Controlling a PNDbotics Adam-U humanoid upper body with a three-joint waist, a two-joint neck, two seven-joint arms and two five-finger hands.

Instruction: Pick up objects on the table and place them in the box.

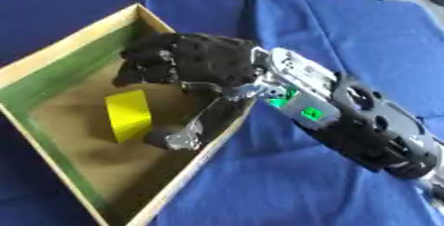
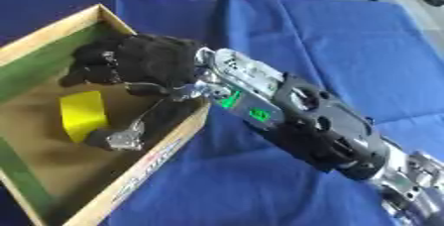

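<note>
An open wooden box [image 1: 78, 39] with a green inner wall and a brown floor lies at the left. A yellow block [image 1: 128, 115] stands on its floor. Next to it is the silvery thumb tip of my right hand [image 1: 195, 59]. That black hand hangs over the box's middle, its arm [image 2: 295, 116] crossing the right wall from the lower right. The hand is open and holds nothing. My left hand shows in neither view.
A blue cloth [image 1: 347, 36] covers the table, with a raised fold [image 2: 227, 12] just behind the box. Chair legs and floor show at the far edge.
</note>
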